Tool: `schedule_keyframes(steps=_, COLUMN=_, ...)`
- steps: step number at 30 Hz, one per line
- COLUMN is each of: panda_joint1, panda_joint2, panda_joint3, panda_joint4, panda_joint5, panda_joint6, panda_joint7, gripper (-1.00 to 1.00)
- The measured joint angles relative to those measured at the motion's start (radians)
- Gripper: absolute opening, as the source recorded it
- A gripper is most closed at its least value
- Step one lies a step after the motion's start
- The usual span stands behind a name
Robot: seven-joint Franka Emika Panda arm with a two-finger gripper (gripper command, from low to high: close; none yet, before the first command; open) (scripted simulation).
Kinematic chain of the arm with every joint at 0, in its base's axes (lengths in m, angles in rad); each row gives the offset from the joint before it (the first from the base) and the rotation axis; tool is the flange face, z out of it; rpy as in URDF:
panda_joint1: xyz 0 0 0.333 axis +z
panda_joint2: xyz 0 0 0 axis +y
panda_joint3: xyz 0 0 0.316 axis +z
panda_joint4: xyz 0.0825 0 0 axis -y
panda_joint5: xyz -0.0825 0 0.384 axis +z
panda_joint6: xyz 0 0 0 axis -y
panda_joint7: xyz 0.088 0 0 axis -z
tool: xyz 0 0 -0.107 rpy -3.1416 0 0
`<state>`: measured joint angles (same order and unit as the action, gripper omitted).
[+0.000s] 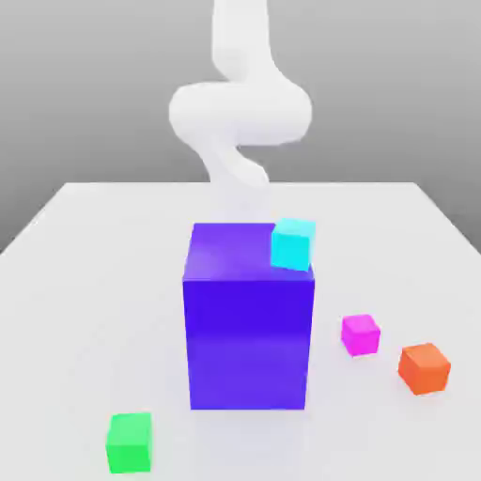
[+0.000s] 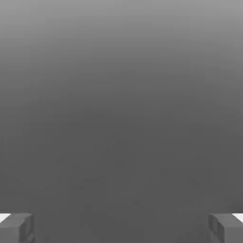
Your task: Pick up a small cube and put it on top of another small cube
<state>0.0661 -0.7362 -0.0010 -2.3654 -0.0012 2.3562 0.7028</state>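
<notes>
Gripper (image 2: 121,228) fingers spread wide and empty; you risk clipping the tall blue-purple block (image 1: 249,329) (cyan cube (image 1: 292,244) perched on its edge) reaching the magenta cube (image 1: 360,334).

pink cube (image 1: 361,334): small, plain magenta, sitting flat on the table, nowhere near the fingers (image 2: 19,228) | green cube (image 1: 130,442): same size, bright green, flat on the table, also well clear of them
</notes>
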Motion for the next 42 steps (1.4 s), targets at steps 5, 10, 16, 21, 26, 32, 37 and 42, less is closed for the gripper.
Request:
schedule_keyframes(steps=5, panda_joint1=0.157, panda_joint2=0.157, panda_joint3=-0.004, panda_joint4=-0.151, panda_joint5=-0.002, panda_joint6=0.133, panda_joint7=-0.233, gripper=0.0)
schedule_keyframes(steps=10, panda_joint1=0.297, panda_joint2=0.304, panda_joint3=0.0, panda_joint4=-0.294, panda_joint5=0.001, panda_joint6=0.26, panda_joint7=-0.455, gripper=0.0)
schedule_keyframes(steps=16, panda_joint1=0.453, panda_joint2=0.478, panda_joint3=0.017, panda_joint4=-0.464, panda_joint5=0.011, panda_joint6=0.409, panda_joint7=-0.724, gripper=0.0)
schedule_keyframes(steps=21, panda_joint1=0.57, panda_joint2=0.623, panda_joint3=0.046, panda_joint4=-0.605, panda_joint5=0.02, panda_joint6=0.533, panda_joint7=-0.947, gripper=0.0)
schedule_keyframes(steps=26, panda_joint1=0.588, panda_joint2=0.798, panda_joint3=0.042, panda_joint4=-0.605, panda_joint5=-0.019, panda_joint6=0.677, panda_joint7=-0.962, gripper=0.0)
schedule_keyframes(steps=32, panda_joint1=0.631, panda_joint2=0.969, panda_joint3=-0.002, panda_joint4=-0.575, panda_joint5=-0.031, panda_joint6=0.817, panda_joint7=-0.954, gripper=-1.0)
schedule_keyframes(steps=37, panda_joint1=0.633, panda_joint2=0.982, panda_joint3=-0.004, panda_joint4=-0.573, panda_joint5=-0.033, panda_joint6=0.826, panda_joint7=-0.952, gripper=-1.0)
schedule_keyframes(steps=42, panda_joint1=0.616, panda_joint2=0.85, panda_joint3=0.017, panda_joint4=-0.597, panda_joint5=-0.02, panda_joint6=0.718, panda_joint7=-0.963, gripper=-1.0)
